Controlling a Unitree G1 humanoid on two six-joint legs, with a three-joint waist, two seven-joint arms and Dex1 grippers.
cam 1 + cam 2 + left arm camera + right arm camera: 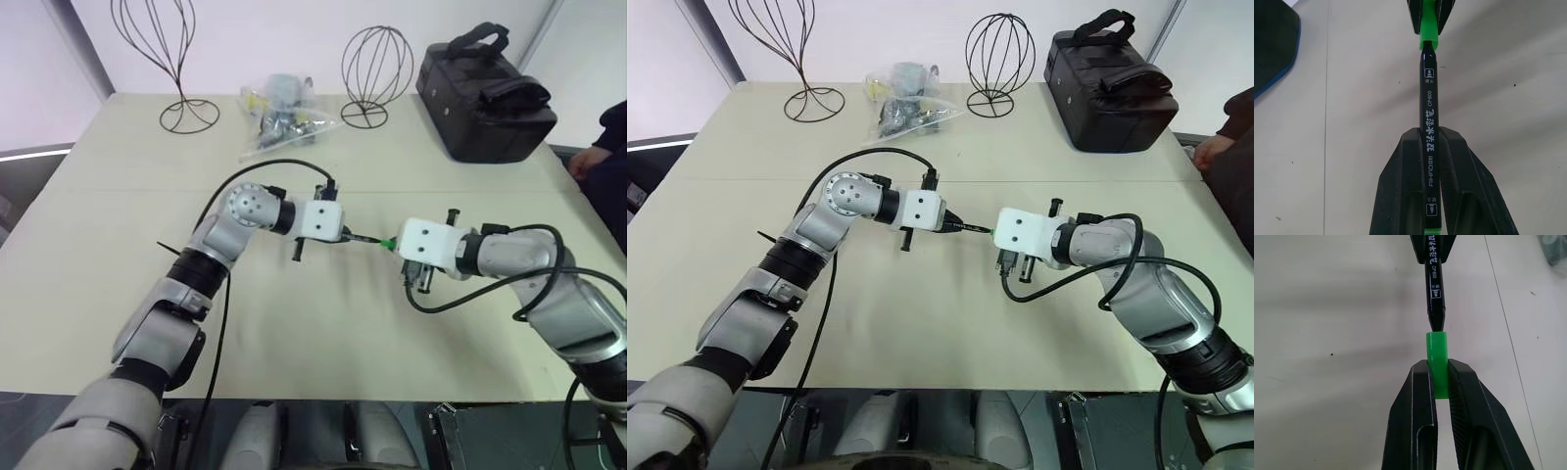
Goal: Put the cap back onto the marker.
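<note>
Above the middle of the beige table (118, 245), my two grippers face each other. The left gripper (1429, 134) is shut on the black marker (1429, 98), gripping its rear half, and the marker points toward the right gripper. The right gripper (1437, 364) is shut on the bright green cap (1436, 350), whose open end sticks out past the fingertips. The marker's front end (1436, 323) meets the cap's mouth in line with it, and its tip is hidden there. From the head views the marker (362, 239) and cap (389, 244) bridge the small gap between the grippers.
Two black wire stands (182, 59) (376, 69) and a clear plastic bag of small items (279, 116) sit at the table's far side. A black case (485, 93) lies at the far right. A person's hand (588, 162) rests at the right edge.
</note>
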